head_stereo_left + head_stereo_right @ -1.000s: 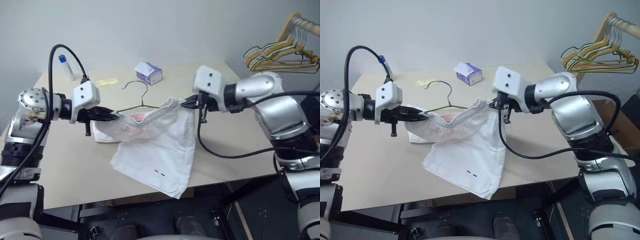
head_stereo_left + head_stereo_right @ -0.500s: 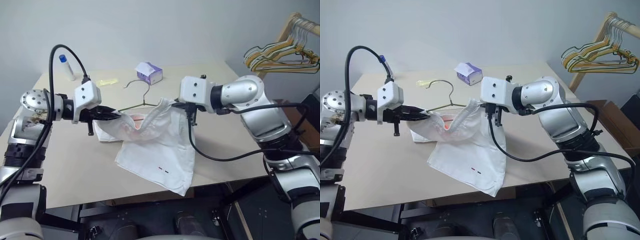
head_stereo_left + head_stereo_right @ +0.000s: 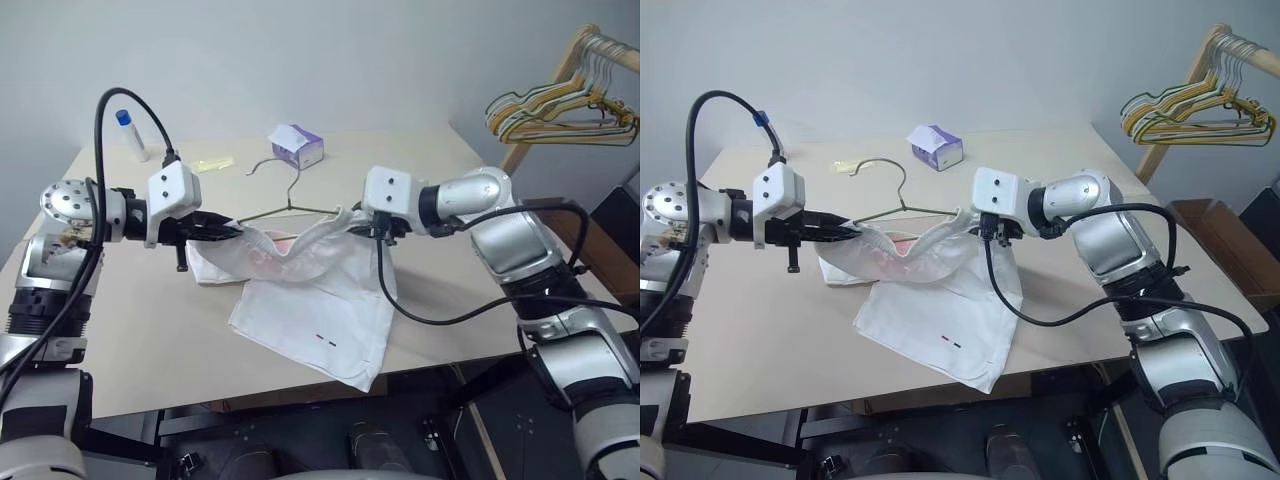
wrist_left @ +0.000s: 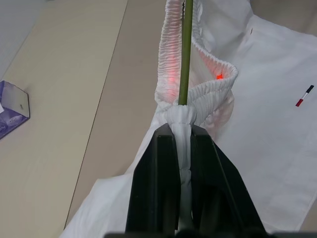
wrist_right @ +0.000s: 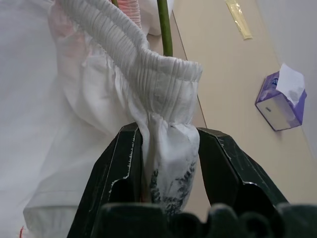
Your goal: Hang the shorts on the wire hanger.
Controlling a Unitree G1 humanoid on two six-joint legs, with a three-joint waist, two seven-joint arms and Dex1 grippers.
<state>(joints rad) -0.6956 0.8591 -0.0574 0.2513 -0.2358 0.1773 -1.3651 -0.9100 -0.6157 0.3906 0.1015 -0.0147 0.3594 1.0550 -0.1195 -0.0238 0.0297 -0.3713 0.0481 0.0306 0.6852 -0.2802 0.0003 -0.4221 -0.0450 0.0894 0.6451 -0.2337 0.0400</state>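
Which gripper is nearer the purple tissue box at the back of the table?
Right. The right gripper sits just in front of the purple tissue box, at the white shorts' waistband; the left gripper is farther off, toward the robot's left.

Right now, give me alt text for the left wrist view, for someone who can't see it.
The left gripper pinches a bunched end of the white shorts waistband, with the wire hanger running through the waistband opening. A purple tissue box sits on the beige table.

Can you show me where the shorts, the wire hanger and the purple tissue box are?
shorts (image 3: 315,310), left eye view, flat leg cloth.
wire hanger (image 3: 291,181), left eye view, hook's stem.
purple tissue box (image 3: 297,147), left eye view, box front.
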